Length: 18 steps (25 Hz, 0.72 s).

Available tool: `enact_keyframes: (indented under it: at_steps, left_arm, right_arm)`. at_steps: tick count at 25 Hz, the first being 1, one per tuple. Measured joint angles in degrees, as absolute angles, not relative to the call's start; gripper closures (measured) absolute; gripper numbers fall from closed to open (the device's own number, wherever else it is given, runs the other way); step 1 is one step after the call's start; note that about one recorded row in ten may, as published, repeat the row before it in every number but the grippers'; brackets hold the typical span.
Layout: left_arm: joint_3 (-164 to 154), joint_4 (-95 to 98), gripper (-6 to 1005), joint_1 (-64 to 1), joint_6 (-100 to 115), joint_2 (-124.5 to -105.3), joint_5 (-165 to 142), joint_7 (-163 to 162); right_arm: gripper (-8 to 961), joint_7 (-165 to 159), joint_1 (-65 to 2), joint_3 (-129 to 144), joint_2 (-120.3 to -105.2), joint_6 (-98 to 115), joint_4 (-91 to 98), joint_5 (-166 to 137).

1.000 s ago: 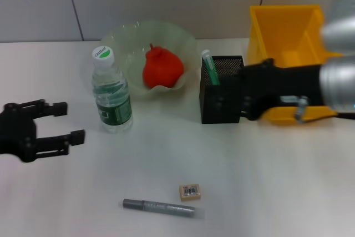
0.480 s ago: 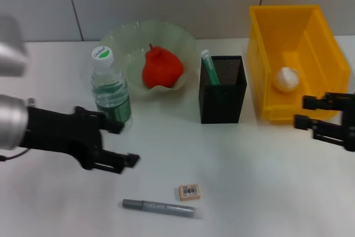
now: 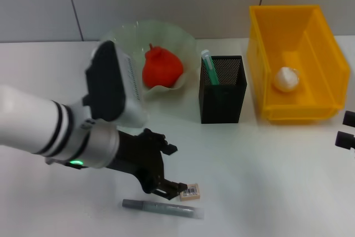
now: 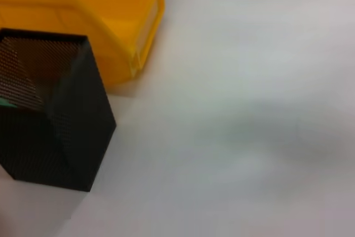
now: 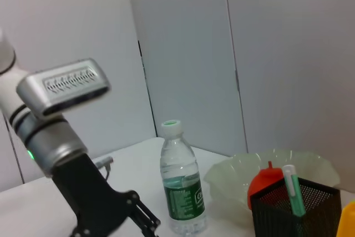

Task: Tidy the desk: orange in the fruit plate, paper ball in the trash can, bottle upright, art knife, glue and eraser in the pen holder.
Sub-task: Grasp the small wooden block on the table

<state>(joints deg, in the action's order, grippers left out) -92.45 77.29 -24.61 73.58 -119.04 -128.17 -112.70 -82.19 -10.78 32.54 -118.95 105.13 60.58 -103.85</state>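
Fingers, left gripper [image 3: 171, 171]: spread wide, low over the surface [image 3: 266, 181], one fingertip just beside the eraser [image 3: 189, 192].
Fingers, right gripper [image 3: 346, 129]: only a sliver showed at the right edge of the head view; spread could not be told.
Eraser: lay flat on the surface, just behind the art knife [image 3: 161, 208].
Art knife: grey, lay lengthwise near the front edge, below the left gripper.
Orange [image 3: 161, 67]: sat in the pale green fruit plate [image 3: 183, 40] at the back.
Bottle [image 5: 181, 190]: stood upright with its cap on, seen in the right wrist view beside the fruit plate; hidden behind the left arm in the head view.
Pen holder [image 3: 223, 90]: black mesh, between fruit plate and trash can, with a green glue stick [image 3: 209, 66] leaning inside.
Trash can [image 3: 302, 31]: yellow bin at the back right, holding the paper ball [image 3: 286, 79].
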Motion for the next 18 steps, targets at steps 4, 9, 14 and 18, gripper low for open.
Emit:
enact_keyframes:
  at_steps: [4, 9, 14, 18]
  left_arm:
    - [-94.81, 72.54, 204, -27.34, 71.29, -119.08, -128.21, -112.89]
    - [-98.43, 71.55, 204, -28.00, 69.52, -119.09, -128.32, -113.17]
    - [-102.83, 71.57, 206, -27.50, 65.29, -119.09, -129.08, -113.97]
    - [-106.83, 70.48, 208, -27.83, 60.01, -119.16, -131.43, -116.01]
  right_arm:
    - [439, -81.97, -10.58, 31.05, -118.96, 105.25, 60.37, -103.92]
    - [436, -81.94, -10.50, 28.58, -118.73, 105.07, 60.03, -103.99]
    - [432, -81.96, -10.47, 27.67, -118.55, 105.24, 60.12, -104.01]
    - [429, -82.13, -10.40, 27.09, -118.53, 105.42, 60.37, -104.08]
